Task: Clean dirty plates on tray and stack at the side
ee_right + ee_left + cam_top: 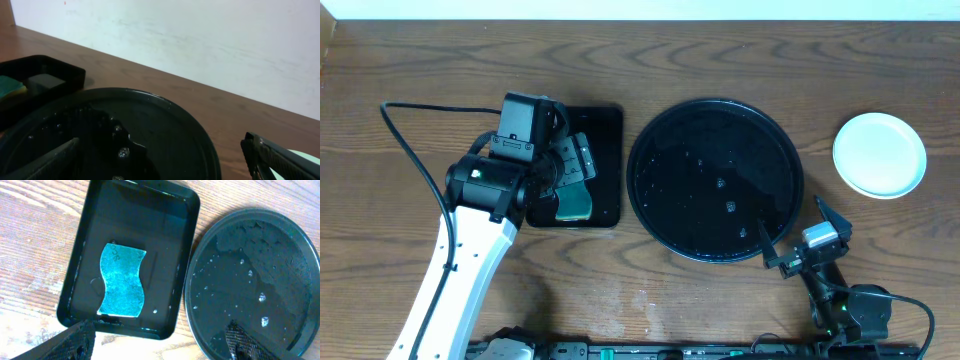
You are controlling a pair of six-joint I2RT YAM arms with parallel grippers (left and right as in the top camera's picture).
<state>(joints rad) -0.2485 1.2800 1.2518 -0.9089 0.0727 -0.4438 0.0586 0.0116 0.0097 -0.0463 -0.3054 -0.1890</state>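
The large round black tray sits mid-table, wet with droplets and holding no plates; it also shows in the left wrist view and the right wrist view. A pale bluish-white plate lies on the bare wood to the tray's right; whether others lie under it I cannot tell. Its edge shows in the right wrist view. My right gripper is open and empty at the tray's near right rim. My left gripper is open and empty above the small rectangular tray.
A small rectangular black tray left of the round tray holds a teal sponge in shallow water. A black cable runs over the left of the table. A white wall stands behind the table.
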